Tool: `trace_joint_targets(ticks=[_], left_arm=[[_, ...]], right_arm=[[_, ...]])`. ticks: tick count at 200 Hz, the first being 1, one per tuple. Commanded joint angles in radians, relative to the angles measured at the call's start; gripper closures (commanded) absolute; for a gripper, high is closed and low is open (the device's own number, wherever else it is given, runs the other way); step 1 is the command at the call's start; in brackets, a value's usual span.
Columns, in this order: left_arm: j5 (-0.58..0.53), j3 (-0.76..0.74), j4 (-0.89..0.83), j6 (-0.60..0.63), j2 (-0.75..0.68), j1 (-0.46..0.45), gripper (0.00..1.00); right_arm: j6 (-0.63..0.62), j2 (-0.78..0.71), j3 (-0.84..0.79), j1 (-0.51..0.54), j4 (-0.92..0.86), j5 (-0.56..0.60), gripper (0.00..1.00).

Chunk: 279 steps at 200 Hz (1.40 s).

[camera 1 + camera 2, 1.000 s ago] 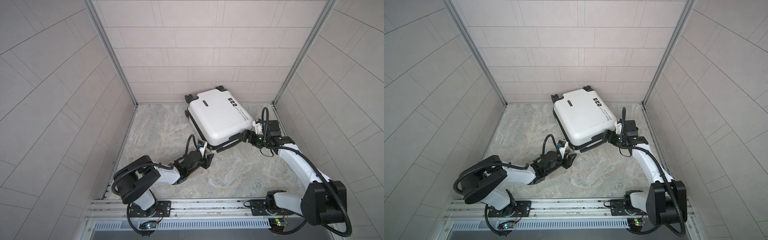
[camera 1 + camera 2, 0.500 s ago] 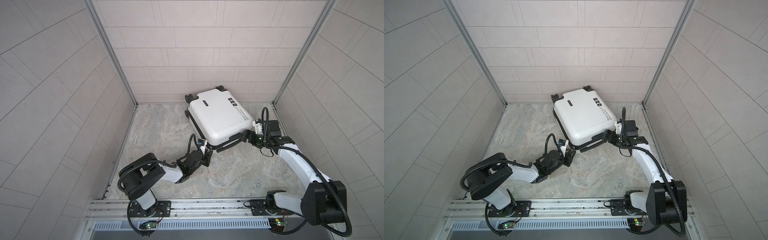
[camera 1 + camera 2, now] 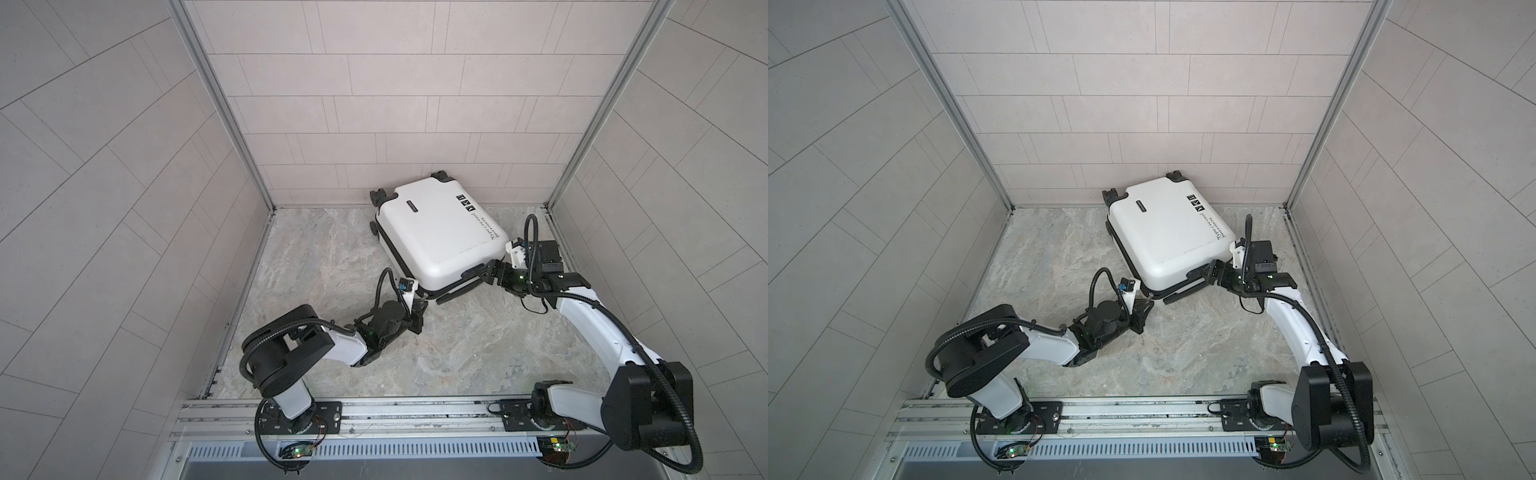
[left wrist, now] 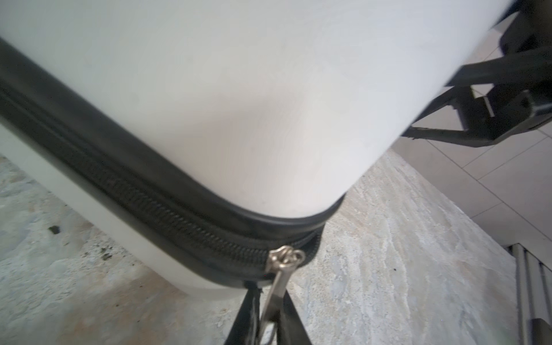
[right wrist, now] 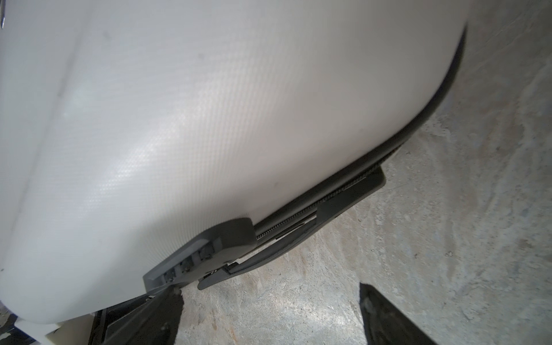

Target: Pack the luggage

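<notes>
The suitcase lies flat on the worktop toward the back, its wheels near the back wall. At its near corner the left end effector is narrow around the metal zipper pull. The left wrist view shows the pull pinched between its 2 fingers, so running the zipper shut looks like the step in hand. The right end effector stands wide and holds nothing, with 1 finger just beside the black handle at the suitcase's end. The pull is thin and smooth, so a hard tug could slide it out of the pinch. The slider sits right at the rounded corner, where a pull off the track's line could jam it. With nothing clamping the shell, the whole suitcase may skid or turn across the worktop instead of the zipper moving. The open right fingers could also snag on the handle.
</notes>
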Motion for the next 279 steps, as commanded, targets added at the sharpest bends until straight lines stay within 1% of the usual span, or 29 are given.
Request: trace_joint_targets(ticks=[1,16,54,118,142,177,197,221,237,251,279], left_arm=[[0.025,0.017,0.111,0.008,-0.007,0.0,0.8],[0.029,0.016,0.112,0.006,-0.007,0.0,0.78],[0.021,0.018,0.105,0.002,-0.008,0.0,0.79],[-0.003,0.029,0.089,-0.016,-0.005,0.0,0.93],[0.006,0.026,0.088,-0.012,-0.01,0.0,1.0],[0.031,0.007,0.088,-0.003,-0.029,0.003,1.0],[0.043,-0.015,0.079,0.005,-0.06,0.005,1.0],[0.056,-0.028,-0.01,-0.003,-0.114,0.023,1.0],[0.061,-0.017,-0.107,-0.01,-0.147,0.042,1.0],[0.066,-0.016,-0.152,-0.014,-0.171,0.063,1.0],[0.074,-0.042,-0.167,-0.024,-0.207,0.115,1.0]], right_arm=[[-0.014,-0.018,0.005,-0.006,-0.013,-0.003,0.05],[-0.014,-0.016,0.005,-0.006,-0.013,-0.002,0.05],[-0.015,-0.016,0.005,-0.006,-0.013,-0.003,0.05],[-0.019,-0.016,0.006,-0.01,-0.017,-0.002,0.05],[-0.022,-0.015,0.007,-0.017,-0.019,-0.004,0.05],[-0.026,-0.016,0.007,-0.028,-0.022,-0.007,0.06],[-0.038,-0.018,0.02,-0.052,-0.034,-0.01,0.05],[-0.035,-0.016,0.031,-0.105,-0.032,-0.031,0.05],[-0.012,-0.012,0.037,-0.14,-0.019,-0.043,0.03],[0.024,-0.005,0.038,-0.171,0.014,-0.061,0.02],[0.098,0.023,0.04,-0.204,0.087,-0.091,0.01]])
